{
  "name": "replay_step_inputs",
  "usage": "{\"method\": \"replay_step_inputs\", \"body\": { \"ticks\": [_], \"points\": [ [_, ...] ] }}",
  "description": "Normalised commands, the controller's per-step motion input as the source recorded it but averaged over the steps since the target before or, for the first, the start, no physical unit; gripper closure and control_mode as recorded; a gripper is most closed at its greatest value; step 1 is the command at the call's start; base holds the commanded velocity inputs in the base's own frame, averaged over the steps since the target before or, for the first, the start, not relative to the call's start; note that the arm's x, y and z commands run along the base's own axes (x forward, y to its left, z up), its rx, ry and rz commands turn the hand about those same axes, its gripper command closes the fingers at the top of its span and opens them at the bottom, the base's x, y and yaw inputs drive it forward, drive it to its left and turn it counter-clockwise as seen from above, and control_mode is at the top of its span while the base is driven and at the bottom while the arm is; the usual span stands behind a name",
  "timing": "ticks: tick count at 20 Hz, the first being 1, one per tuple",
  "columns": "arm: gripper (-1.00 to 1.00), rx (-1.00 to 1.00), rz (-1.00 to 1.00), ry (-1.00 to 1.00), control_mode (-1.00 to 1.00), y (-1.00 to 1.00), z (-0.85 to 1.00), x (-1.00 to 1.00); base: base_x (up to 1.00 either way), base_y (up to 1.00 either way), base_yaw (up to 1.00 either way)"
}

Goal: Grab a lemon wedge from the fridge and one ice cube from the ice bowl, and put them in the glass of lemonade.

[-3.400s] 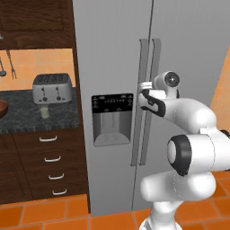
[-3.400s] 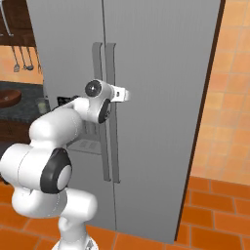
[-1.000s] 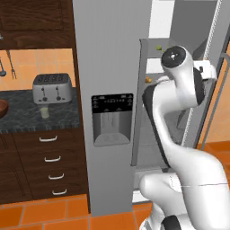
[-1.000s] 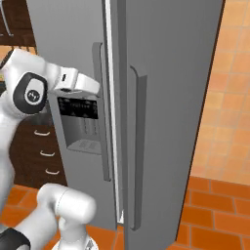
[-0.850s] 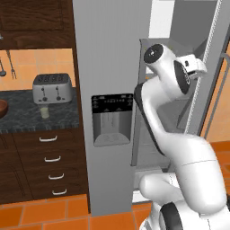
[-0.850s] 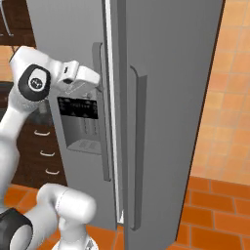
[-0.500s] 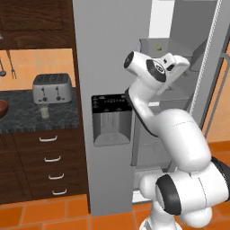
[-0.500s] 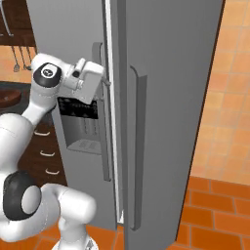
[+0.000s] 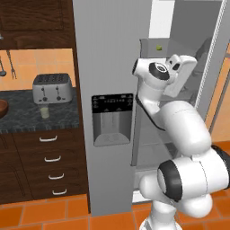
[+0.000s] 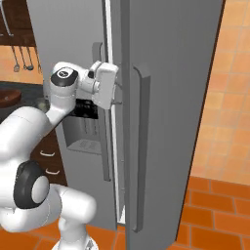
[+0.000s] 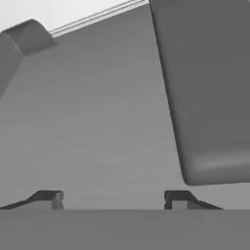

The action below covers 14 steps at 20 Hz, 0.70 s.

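Observation:
The grey fridge (image 9: 105,54) has its right door (image 10: 171,97) swung open. On an upper shelf inside lies the tiny yellow-green lemon wedge (image 9: 158,47). My hand (image 9: 183,72) hangs in the opening below and right of the wedge, well apart from it. In the hand view my gripper (image 11: 114,200) is open with nothing between its fingertips (image 11: 51,199), facing a grey fridge wall with a grey ledge (image 11: 205,97) to the right. On the counter at left stand the glass of lemonade (image 9: 44,112) and, at the frame edge, the reddish-brown ice bowl (image 9: 2,109). The ice cube is too small to see.
A toaster (image 9: 50,87) stands behind the glass on the dark counter (image 9: 27,123). Wooden drawers (image 9: 51,166) sit below it. The dispenser panel (image 9: 112,119) is in the shut left door. The open door's long handle (image 10: 141,146) faces the right base view.
The fridge's right door, shut at first, now stands open. Over the last second my hand has moved slightly rightward toward the open door's edge and turned toward the fridge opening.

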Motion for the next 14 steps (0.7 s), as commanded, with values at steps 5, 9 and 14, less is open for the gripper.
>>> {"method": "replay_step_inputs", "body": {
  "ticks": [5,9,14],
  "points": [
    [-1.00,-0.01,-0.14,0.12,-1.00,-1.00,-0.14,-0.35,0.00,0.00,0.00],
    [-1.00,-0.03,-0.18,0.04,-1.00,-0.98,-0.38,-0.39,0.00,0.00,0.00],
    [-1.00,-0.08,-0.12,0.10,-1.00,-0.92,-0.02,-0.10,0.00,0.00,0.00]
  ]
}}
